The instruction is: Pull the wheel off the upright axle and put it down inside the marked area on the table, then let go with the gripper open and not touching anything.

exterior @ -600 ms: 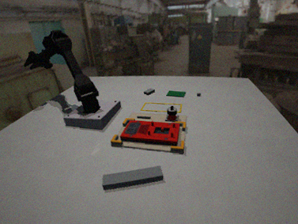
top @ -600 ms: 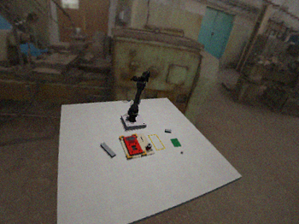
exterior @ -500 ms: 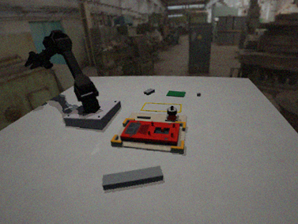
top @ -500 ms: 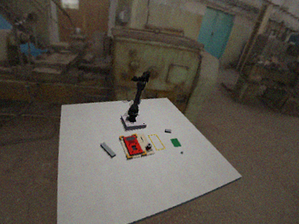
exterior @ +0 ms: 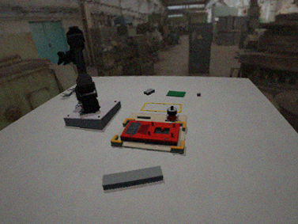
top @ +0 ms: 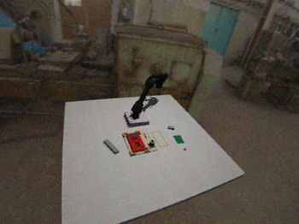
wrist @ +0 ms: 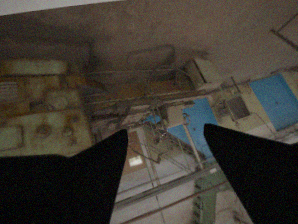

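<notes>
The black wheel [top: 152,143] [exterior: 171,112] with a pale band sits around the upright axle, on the pale wooden board [top: 147,136] [exterior: 161,117]. The axle's tip shows above it in the exterior view. The marked area is a thin yellow outline [top: 164,138] [exterior: 181,108] on the table beside the board. Nothing shows inside it. My gripper [exterior: 59,58] [wrist: 165,131] is raised high on the arm, far from the wheel, and points away from the board. Its two black fingers are apart with nothing between them. The wrist view shows neither wheel nor marked area.
A red plate [top: 141,148] [exterior: 151,139] lies on the board between yellow corner pieces. A long grey block [top: 111,146] [exterior: 133,177] lies beside the board. Beyond the outline are a green square [top: 178,139] [exterior: 176,93], a small dark block [top: 170,127] [exterior: 149,91] and a tiny dark cube [top: 184,149] [exterior: 199,94].
</notes>
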